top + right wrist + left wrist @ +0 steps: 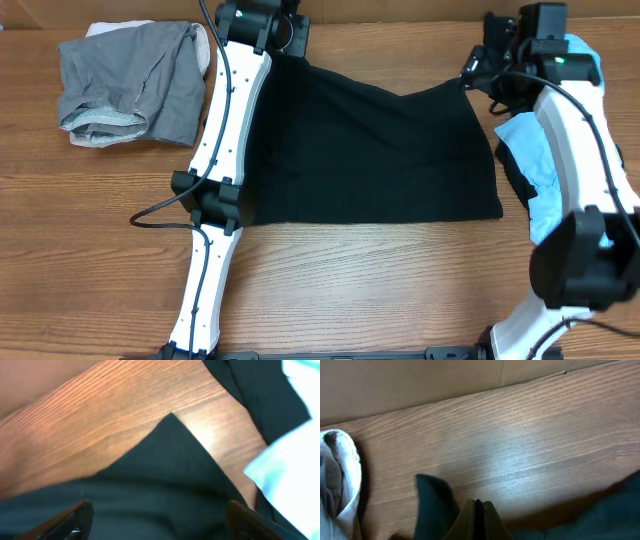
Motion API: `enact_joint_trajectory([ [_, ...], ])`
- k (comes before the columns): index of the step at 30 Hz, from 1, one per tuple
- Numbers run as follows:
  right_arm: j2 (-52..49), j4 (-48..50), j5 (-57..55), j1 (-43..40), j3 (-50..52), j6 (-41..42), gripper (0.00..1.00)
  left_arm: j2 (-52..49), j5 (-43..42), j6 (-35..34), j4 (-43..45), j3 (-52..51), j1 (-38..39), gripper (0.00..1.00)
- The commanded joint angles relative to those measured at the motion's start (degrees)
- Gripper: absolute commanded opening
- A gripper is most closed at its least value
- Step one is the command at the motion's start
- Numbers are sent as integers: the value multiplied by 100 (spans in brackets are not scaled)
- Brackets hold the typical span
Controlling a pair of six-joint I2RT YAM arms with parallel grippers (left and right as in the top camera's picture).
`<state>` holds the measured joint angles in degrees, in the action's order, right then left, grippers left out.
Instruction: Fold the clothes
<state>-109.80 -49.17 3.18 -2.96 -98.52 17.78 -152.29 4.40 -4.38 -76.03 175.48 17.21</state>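
plain black cloth t-shirt (370, 150) is partly lifted off the wooden table (330, 275). left gripper (478, 519) is pinching its far corner, right gripper (157, 517) is hovering wide open over the other, empty.

Black T-shirt (370, 150); grey garment (140, 85); light-blue garment (538, 155); brown woodgrain table (400, 290).

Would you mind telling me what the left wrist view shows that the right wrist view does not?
Only the left wrist view shows the grey and white garment at its left edge and the left gripper shut on the black T-shirt. Only the right wrist view shows the light-blue garment, a pointed corner of the T-shirt, and the right gripper open over black cloth. Both share the wooden table and black cloth.
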Motion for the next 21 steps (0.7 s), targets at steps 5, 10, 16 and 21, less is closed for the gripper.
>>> enact_joint_trajectory([
  [5, -966, 826, -127, 7, -7, -24, 93, 61, 94, -85, -310, 201, 273, 4],
  [10, -1471, 1399, -234, 7, -7, -24, 92, 61, 96, -85, -428, 201, 382, 4],
  [16, -1963, 1969, -382, 7, -7, -26, 83, 61, 98, -85, -452, 201, 380, 4],
  [21, -2312, 2339, -378, 20, -7, -22, 74, 61, 118, -90, -507, 201, 372, 4],
])
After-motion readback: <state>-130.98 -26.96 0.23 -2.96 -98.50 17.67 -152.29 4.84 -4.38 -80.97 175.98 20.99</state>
